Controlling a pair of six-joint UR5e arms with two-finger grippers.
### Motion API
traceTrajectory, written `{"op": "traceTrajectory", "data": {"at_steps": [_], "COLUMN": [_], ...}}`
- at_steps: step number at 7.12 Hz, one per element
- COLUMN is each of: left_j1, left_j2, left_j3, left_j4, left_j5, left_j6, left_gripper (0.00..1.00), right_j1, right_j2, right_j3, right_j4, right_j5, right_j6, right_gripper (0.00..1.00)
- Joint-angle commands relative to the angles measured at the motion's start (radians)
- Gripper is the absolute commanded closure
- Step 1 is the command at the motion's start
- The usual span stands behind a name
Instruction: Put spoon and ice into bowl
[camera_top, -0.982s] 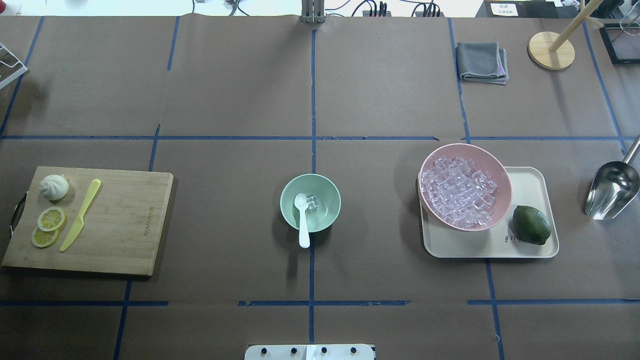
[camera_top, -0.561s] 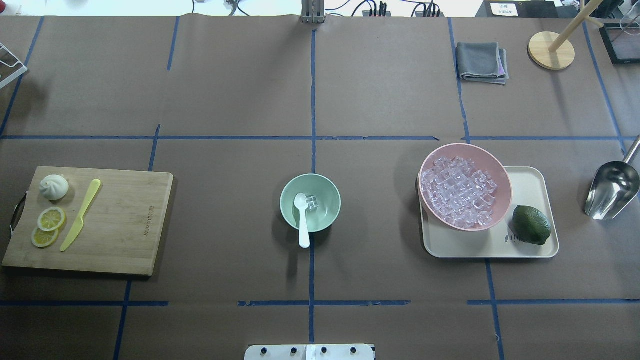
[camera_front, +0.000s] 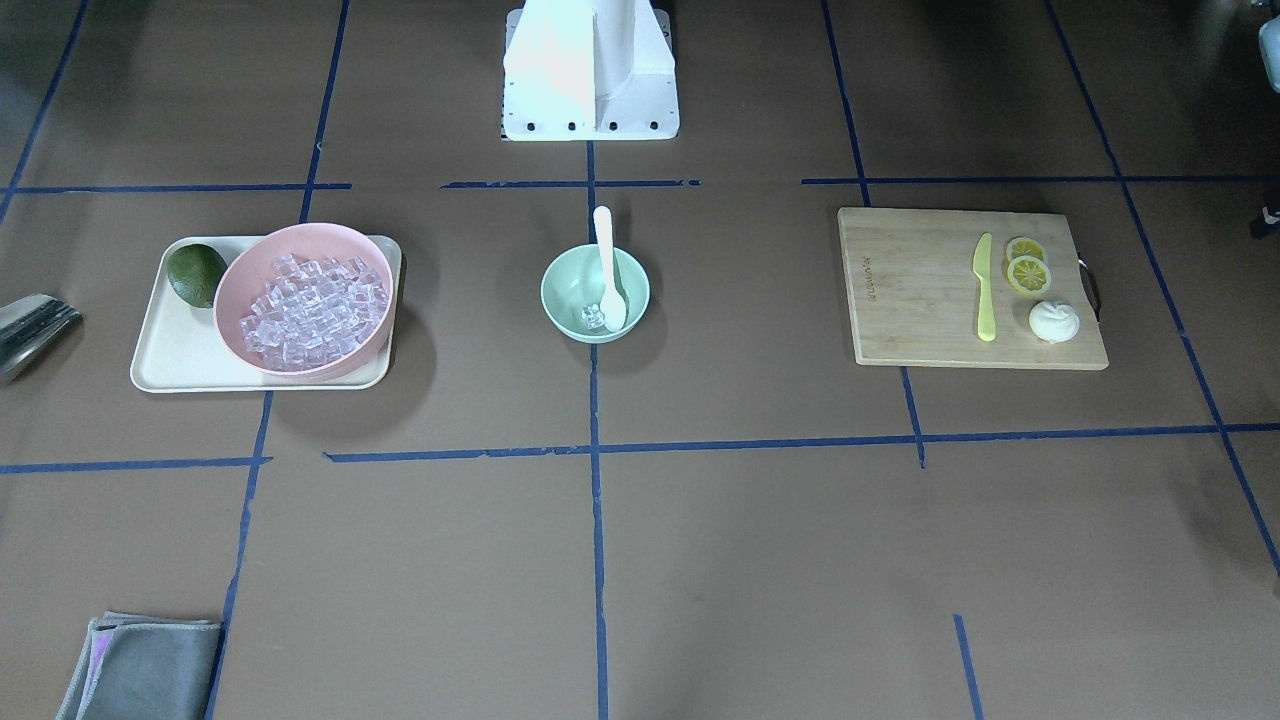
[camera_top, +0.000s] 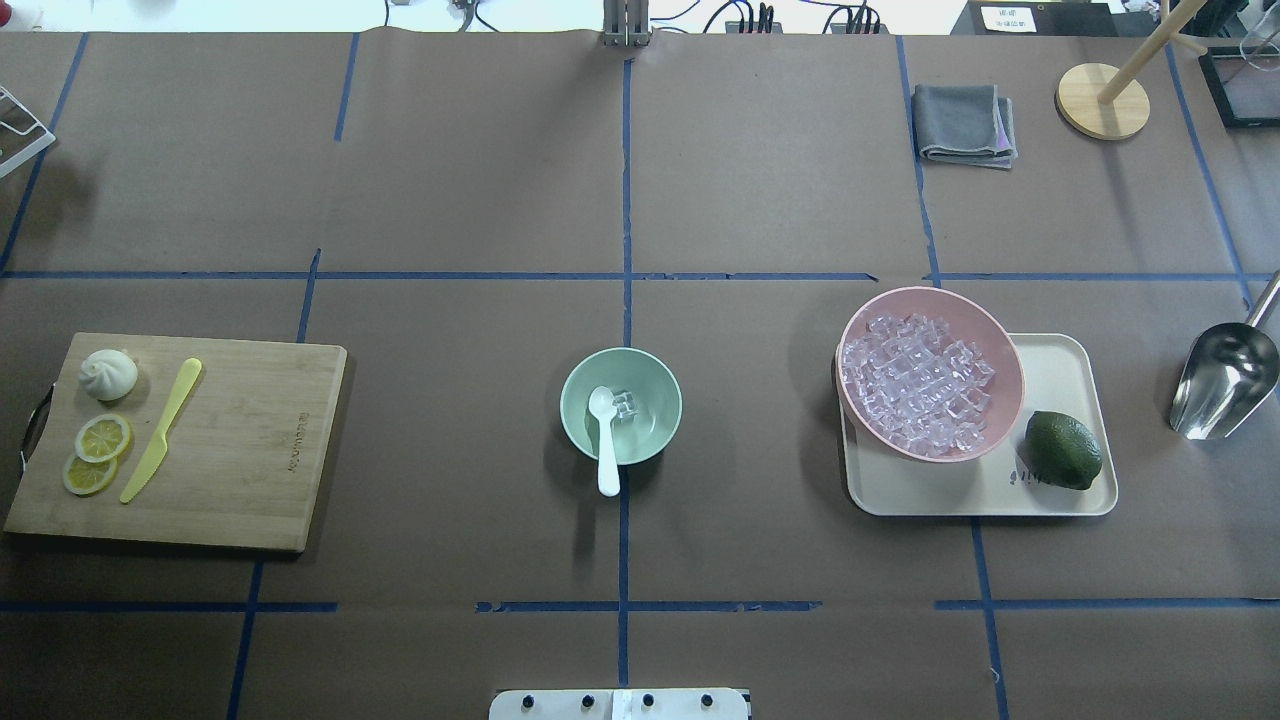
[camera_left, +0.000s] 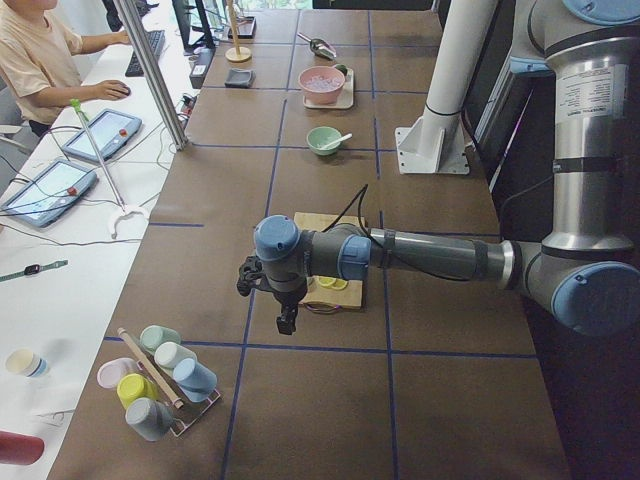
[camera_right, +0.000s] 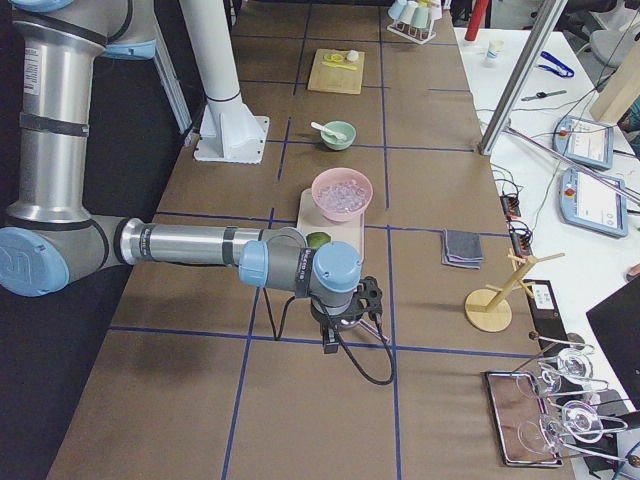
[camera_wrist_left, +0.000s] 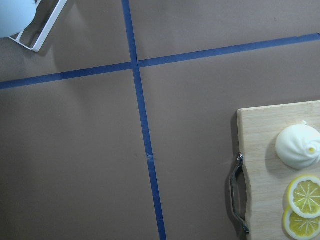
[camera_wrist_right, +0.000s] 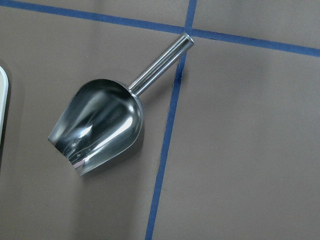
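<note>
The green bowl (camera_top: 672, 400) stands at the centre of the bench (camera_top: 450, 200). The white spoon (camera_top: 605, 440) rests in it, scoop down inside, handle leaning out over the rim on the robot's side. A few clear ice cubes (camera_top: 625, 404) lie just beside the scoop. To the right, a pink bowl (camera_top: 1012, 350) heaped with more cubes sits on a cream tray (camera_top: 1060, 360). A cutting board (camera_top: 250, 450) lies well to the left. The left tool (camera_left: 287, 320) and right tool (camera_right: 330, 340) hang over opposite bench ends; whether they are wide or narrow cannot be told.
</note>
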Motion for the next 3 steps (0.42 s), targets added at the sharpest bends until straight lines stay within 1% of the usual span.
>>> {"op": "traceTrajectory", "data": {"at_steps": [1,3], "left_j1": [0.002,0.002], "left_j2": [-0.001,-0.008], "left_j3": [0.006,0.005], "left_j4": [0.0,-0.001], "left_j5": [0.001,0.002], "left_j6": [0.0,0.0], "left_gripper": [0.0,0.0], "right_j1": [0.0,0.0], "right_j2": [0.004,0.005], "right_j3": [0.003,0.004], "right_j4": [0.002,0.0], "right_j5": [0.002,0.001], "right_j6": [0.001,0.001], "right_gripper": [0.0,0.0]}}
